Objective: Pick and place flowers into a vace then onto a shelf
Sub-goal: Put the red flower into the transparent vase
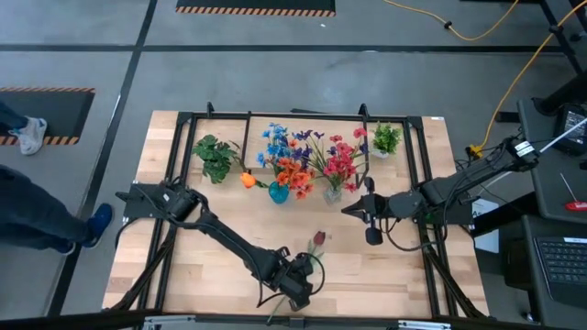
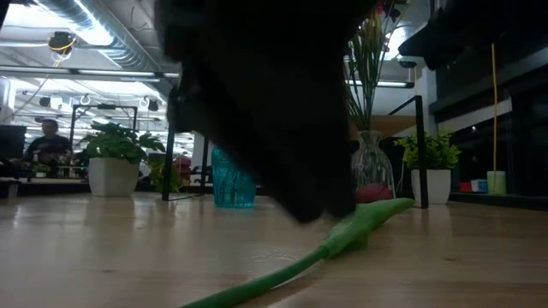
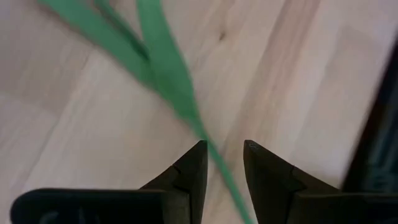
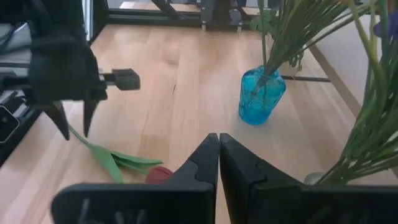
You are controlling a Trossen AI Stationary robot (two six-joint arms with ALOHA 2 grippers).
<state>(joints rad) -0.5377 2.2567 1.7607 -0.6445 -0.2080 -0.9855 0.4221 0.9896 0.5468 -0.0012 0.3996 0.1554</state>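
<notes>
you're at the pick step: your left gripper (image 3: pixel 222 149) hangs low over the near part of the table with its fingers narrowly parted and the stem (image 3: pixel 171 81) of the loose red flower (image 1: pixel 317 239) running between the tips, not yet pinched as far as i can judge. next you'd need to close on the stem, lift, and carry it to the blue vase (image 4: pixel 261 96) by the shelf (image 1: pixel 312 124). your right gripper (image 4: pixel 219 138) waits shut near the vases.

A loose flower (image 1: pixel 316 244) lies flat on the desk (image 1: pixel 211 266) in front of the shelf (image 1: pixel 417 128). Two vases (image 1: pixel 279 192) of flowers stand in front of the shelf, with a potted plant (image 1: pixel 214 158) at each end.
</notes>
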